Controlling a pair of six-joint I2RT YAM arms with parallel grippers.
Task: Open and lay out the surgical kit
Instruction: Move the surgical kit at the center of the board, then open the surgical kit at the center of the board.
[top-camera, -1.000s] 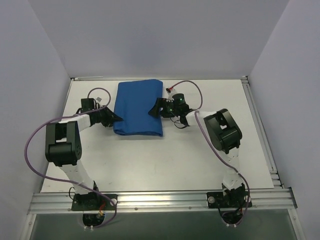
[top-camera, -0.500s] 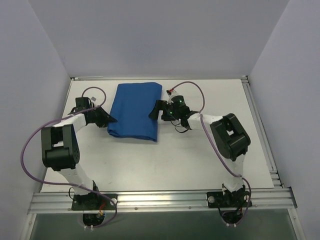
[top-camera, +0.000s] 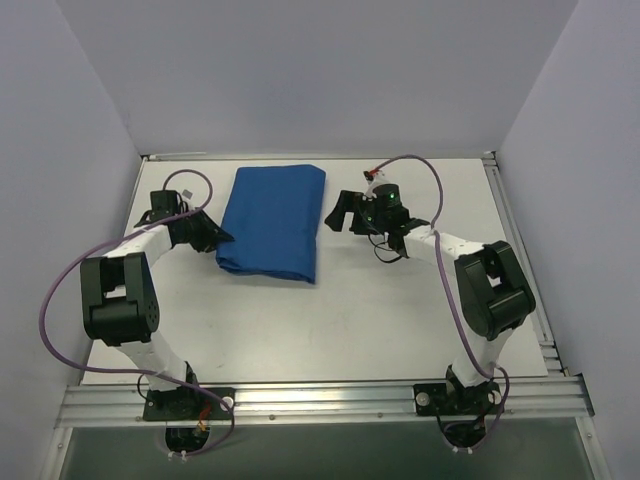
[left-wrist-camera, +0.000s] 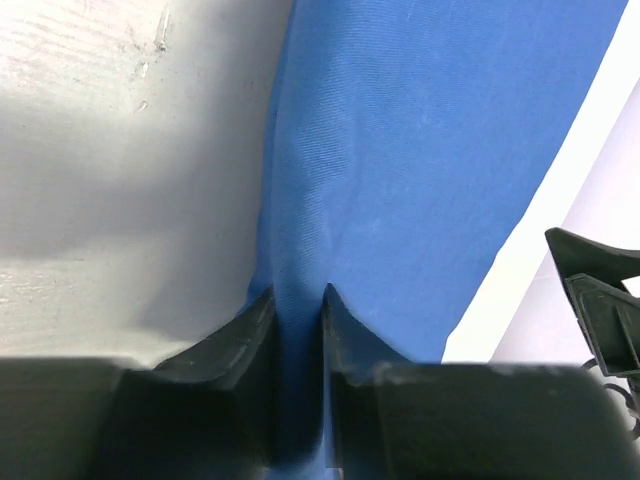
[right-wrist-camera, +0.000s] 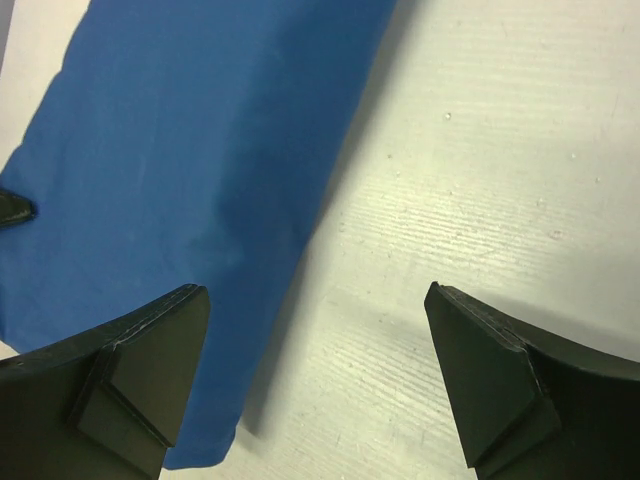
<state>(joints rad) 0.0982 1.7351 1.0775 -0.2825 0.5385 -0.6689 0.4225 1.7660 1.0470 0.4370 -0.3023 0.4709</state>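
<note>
Starting on the left, the left gripper (top-camera: 214, 235) sits at the left edge of the blue cloth wrap (top-camera: 272, 222), toward its near corner. On the left wrist camera its jaws are pressed almost together on a raised ridge of the blue fabric, so it is pinching the cloth (only a thin fold shows between the fingers). Bare white table (top-camera: 400, 310) lies to the left of that ridge.

The wrap itself lies folded in a flat rectangle on the far half of the table, a little left of centre, between the two grippers. Its long sides run from far to near, and it is skewed slightly. From here I see only cloth.

To the right, the right gripper (top-camera: 336, 211) is just beside the wrap's right edge, about midway along it, and not touching it in the overhead view. Its jaws are spread wide and hold nothing. On the right wrist camera one finger shows over the cloth's border and the other over bare table.
</note>
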